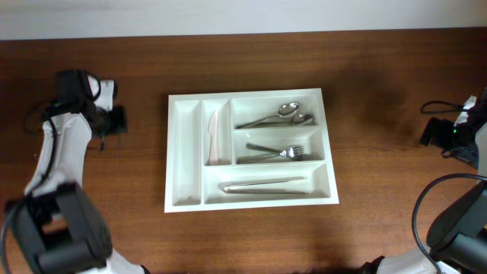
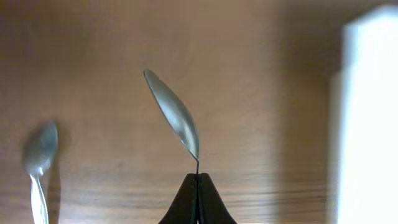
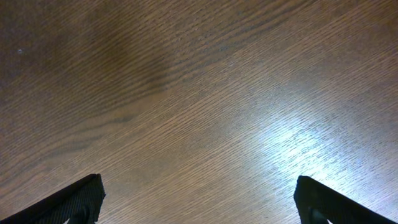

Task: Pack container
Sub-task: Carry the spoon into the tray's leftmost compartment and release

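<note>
The white container (image 1: 251, 151) sits mid-table. A knife (image 1: 214, 137) lies in its second narrow compartment, two spoons (image 1: 278, 116) in the top wide one, forks (image 1: 278, 153) in the middle one and long utensils (image 1: 262, 186) in the bottom one. The leftmost narrow compartment is bare. My left gripper (image 2: 198, 180) is shut on the thin stem of a silver spoon (image 2: 174, 115), held above the wood left of the container, whose edge shows in the left wrist view (image 2: 367, 124). My right gripper (image 3: 199, 199) is open and empty over bare wood at the far right.
A second spoon shape (image 2: 38, 155) shows on the wood left of the held one; I cannot tell whether it is a real spoon or a reflection. The left arm (image 1: 61, 152) and right arm (image 1: 464, 137) flank the table, and a pale wall runs along the far edge.
</note>
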Controlling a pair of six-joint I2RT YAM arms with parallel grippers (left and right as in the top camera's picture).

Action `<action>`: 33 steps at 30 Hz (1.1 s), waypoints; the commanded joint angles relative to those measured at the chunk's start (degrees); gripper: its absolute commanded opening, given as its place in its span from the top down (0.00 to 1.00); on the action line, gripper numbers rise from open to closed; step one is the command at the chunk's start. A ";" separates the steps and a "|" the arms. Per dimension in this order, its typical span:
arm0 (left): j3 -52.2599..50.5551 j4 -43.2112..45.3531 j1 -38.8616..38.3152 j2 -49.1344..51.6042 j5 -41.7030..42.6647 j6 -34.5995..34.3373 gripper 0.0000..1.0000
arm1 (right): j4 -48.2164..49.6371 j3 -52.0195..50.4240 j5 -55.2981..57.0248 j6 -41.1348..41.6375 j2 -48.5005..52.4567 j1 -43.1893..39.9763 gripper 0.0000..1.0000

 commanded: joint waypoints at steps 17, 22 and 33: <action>1.64 -9.35 -23.10 -13.18 -2.89 -18.67 0.98 | 0.00 -0.31 0.28 0.50 -0.13 -0.31 0.01; 1.60 -11.72 -23.76 -10.93 -5.66 -21.16 0.98 | 0.00 -0.31 0.28 0.50 -0.13 -0.31 0.01; 1.60 -12.13 -23.78 -2.62 -4.15 -21.16 0.98 | 0.00 -0.31 0.28 0.50 -0.13 -0.31 0.01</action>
